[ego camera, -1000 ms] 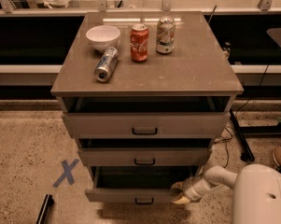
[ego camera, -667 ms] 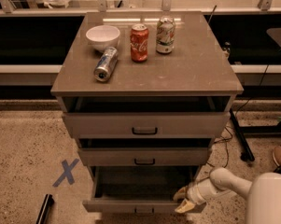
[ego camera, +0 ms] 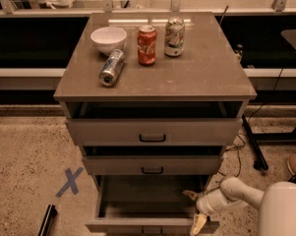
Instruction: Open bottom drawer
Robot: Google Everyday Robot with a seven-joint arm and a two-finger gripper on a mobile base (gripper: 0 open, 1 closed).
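The bottom drawer (ego camera: 147, 196) of the grey-beige cabinet is pulled far out, its empty inside showing and its front (ego camera: 137, 225) at the lower edge of the camera view. My gripper (ego camera: 193, 209) is at the drawer's right front corner, reaching in from the white arm (ego camera: 238, 193) at the lower right. It is open. One tan finger (ego camera: 189, 194) lies inside the drawer over its right side. The other finger (ego camera: 197, 224) hangs over the right end of the front panel.
The top drawer (ego camera: 152, 132) and middle drawer (ego camera: 152, 165) stand slightly out. On the cabinet top (ego camera: 206, 68) are a white bowl (ego camera: 108, 37), a lying can (ego camera: 112, 67), a red can (ego camera: 147, 44) and a pale can (ego camera: 174, 30). A blue tape X (ego camera: 69, 182) marks the floor; cables (ego camera: 253, 141) run at the right.
The bottom drawer has slid further out towards the camera. My gripper has moved only slightly, still at its right front corner.
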